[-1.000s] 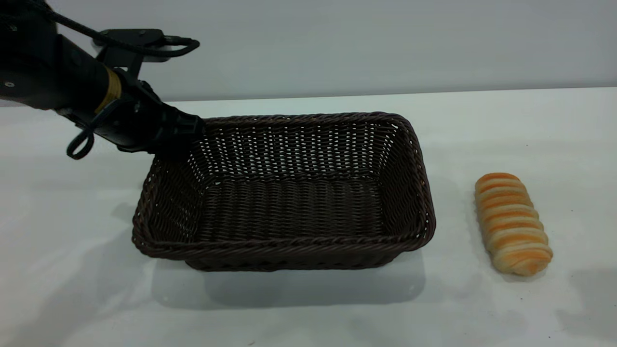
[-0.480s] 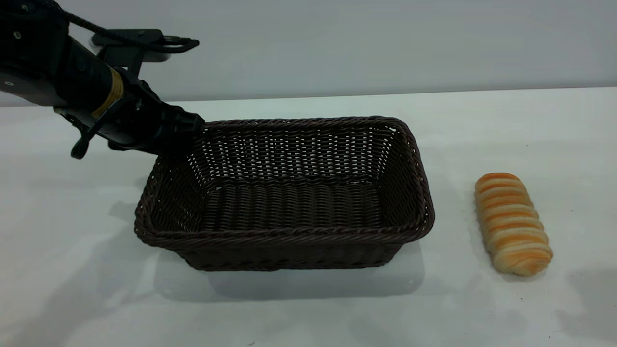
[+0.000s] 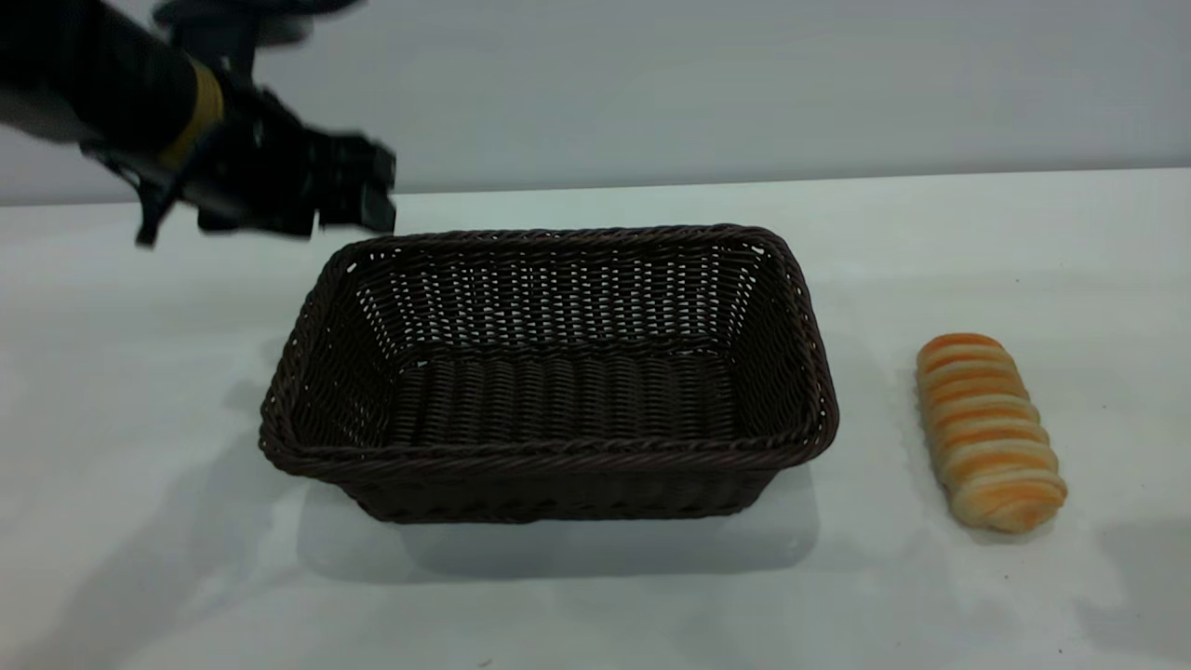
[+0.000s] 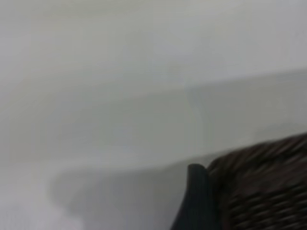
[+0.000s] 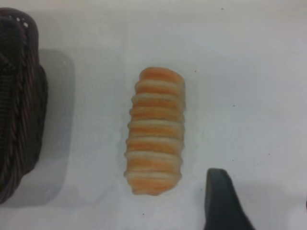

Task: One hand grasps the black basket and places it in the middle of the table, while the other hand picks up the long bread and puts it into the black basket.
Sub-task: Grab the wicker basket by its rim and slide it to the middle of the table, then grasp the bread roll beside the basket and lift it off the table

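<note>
The black basket (image 3: 549,453) stands on the white table (image 3: 140,484), near the middle. My left gripper (image 3: 372,191) hovers open just above and behind the basket's far left corner, clear of the rim. In the left wrist view one of its fingers (image 4: 196,196) shows beside the basket's weave (image 4: 268,191). The long bread (image 3: 989,430) lies on the table right of the basket. In the right wrist view the bread (image 5: 156,130) lies beside the basket's end (image 5: 19,110), and my right gripper (image 5: 264,206) is open above the table, beside the bread.
A pale wall rises behind the table's far edge (image 3: 837,177). The right arm does not show in the exterior view.
The left gripper let go of the basket's far left corner and rose up and away from it. The basket settled flat on the table. The bread has not moved.
</note>
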`<control>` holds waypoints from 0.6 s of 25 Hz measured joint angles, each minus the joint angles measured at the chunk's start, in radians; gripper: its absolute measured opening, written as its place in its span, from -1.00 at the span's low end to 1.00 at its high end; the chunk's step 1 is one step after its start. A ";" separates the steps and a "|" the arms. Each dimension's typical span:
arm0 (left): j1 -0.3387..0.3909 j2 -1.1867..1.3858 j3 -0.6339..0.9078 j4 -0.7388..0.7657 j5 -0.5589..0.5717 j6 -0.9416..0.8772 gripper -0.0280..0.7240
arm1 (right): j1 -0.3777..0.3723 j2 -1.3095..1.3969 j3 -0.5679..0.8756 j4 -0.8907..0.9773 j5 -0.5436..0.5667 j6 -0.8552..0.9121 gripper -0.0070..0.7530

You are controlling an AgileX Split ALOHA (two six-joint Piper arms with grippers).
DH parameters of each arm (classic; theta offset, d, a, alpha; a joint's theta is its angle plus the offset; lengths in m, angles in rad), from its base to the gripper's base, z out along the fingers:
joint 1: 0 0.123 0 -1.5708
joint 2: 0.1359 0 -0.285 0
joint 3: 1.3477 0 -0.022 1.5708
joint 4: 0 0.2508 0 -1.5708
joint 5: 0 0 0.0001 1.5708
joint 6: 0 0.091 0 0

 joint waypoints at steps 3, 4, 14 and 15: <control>0.000 -0.082 0.000 0.002 -0.026 -0.011 0.77 | 0.000 0.002 0.000 0.000 0.009 0.000 0.07; 0.000 -0.118 0.000 0.002 -0.032 -0.014 0.76 | 0.000 0.010 0.000 0.004 0.016 0.000 0.07; 0.000 -0.511 0.001 0.003 -0.047 -0.012 0.66 | 0.006 0.247 0.000 0.143 0.040 -0.062 0.07; 0.000 -0.538 0.002 0.004 -0.047 -0.008 0.65 | 0.016 0.273 0.000 0.165 0.032 -0.083 0.07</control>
